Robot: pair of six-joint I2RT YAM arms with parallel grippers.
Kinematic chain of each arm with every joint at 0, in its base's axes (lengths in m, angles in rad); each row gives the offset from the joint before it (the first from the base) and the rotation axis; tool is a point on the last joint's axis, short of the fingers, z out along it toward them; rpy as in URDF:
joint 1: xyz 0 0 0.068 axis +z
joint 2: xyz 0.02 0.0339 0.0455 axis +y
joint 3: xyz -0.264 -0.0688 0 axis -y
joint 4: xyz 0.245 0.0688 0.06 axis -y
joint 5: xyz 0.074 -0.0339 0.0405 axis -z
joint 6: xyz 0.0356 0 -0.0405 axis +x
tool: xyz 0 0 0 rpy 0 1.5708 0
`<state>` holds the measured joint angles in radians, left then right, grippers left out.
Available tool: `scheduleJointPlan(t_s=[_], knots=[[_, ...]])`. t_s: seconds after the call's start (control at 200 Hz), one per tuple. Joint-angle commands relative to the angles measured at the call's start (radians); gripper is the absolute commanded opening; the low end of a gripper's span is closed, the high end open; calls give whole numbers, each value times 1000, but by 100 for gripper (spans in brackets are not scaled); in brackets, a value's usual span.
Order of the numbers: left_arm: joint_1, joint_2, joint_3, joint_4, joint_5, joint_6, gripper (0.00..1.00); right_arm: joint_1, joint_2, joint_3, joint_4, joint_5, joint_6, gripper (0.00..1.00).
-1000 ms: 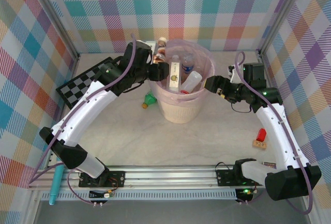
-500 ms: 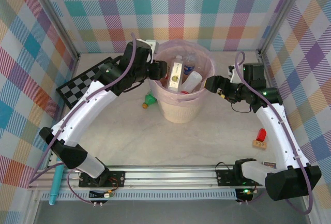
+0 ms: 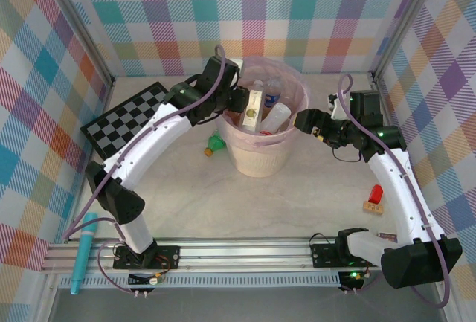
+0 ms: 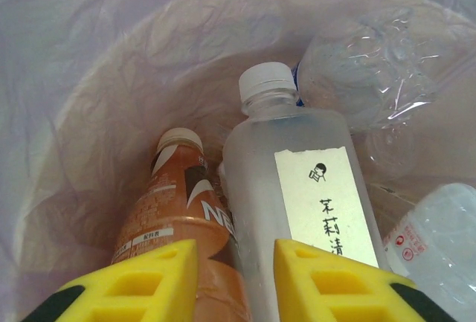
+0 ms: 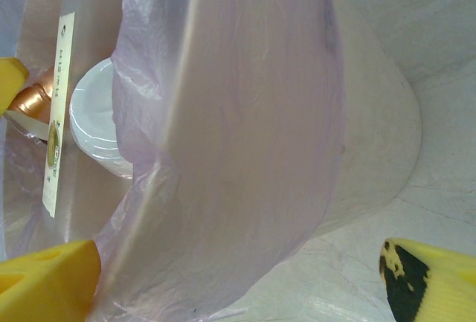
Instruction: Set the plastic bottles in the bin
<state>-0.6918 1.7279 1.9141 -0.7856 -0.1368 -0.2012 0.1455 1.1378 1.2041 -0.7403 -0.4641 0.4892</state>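
Observation:
The bin (image 3: 260, 160), a cream bucket with a pink liner, stands mid-table. Inside lie plastic bottles: a clear one with a cream label (image 4: 312, 188), an amber one (image 4: 175, 203), a crumpled clear one (image 4: 372, 62) and another clear one (image 4: 439, 240). My left gripper (image 3: 242, 99) (image 4: 236, 251) hangs over the bin's left rim, shut to a narrow gap, holding nothing. A green bottle (image 3: 216, 143) lies on the table left of the bin. My right gripper (image 3: 301, 120) (image 5: 239, 251) waits open beside the bin's right rim, facing its wall (image 5: 357, 114).
A checkerboard (image 3: 123, 117) lies at the left. A small red block (image 3: 375, 192) sits on a wooden piece (image 3: 370, 206) at the right. A teal stick (image 3: 82, 251) rests by the front rail. Plaid walls close in three sides.
My left arm swung right, out over the bin. The amber bottle that was at its jaws now lies inside, and the jaws have closed. The right arm stayed still.

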Motion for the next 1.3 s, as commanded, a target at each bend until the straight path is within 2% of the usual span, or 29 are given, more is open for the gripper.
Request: scheduleJointPlan(t_s=[0.0,0.155,0.36,0.675,0.79,0.925,1.04,1.18,1.295], knots=[[-11,16,9,-34,19,-3,30,7,2,-14,5,8,-12,96],[-11,18,-40,-19,83,-49,30,7,4,-22,15,5,-11,96],[-11,-20,-58,13,98,-62,31,7,9,-16,15,9,-12,96],[-9,-153,-4,94,117,-12,52,7,25,19,-2,16,-8,96],[12,-223,-11,114,127,-6,57,7,31,27,-8,17,-8,96],[111,-321,-79,163,194,-41,62,6,41,32,-7,11,-5,96],[318,-370,-177,228,416,-157,65,6,46,36,-4,7,1,96],[482,-351,-269,284,530,-212,67,7,48,44,-11,8,0,96],[546,-279,-310,323,569,-224,68,6,49,48,-27,17,-5,96]])
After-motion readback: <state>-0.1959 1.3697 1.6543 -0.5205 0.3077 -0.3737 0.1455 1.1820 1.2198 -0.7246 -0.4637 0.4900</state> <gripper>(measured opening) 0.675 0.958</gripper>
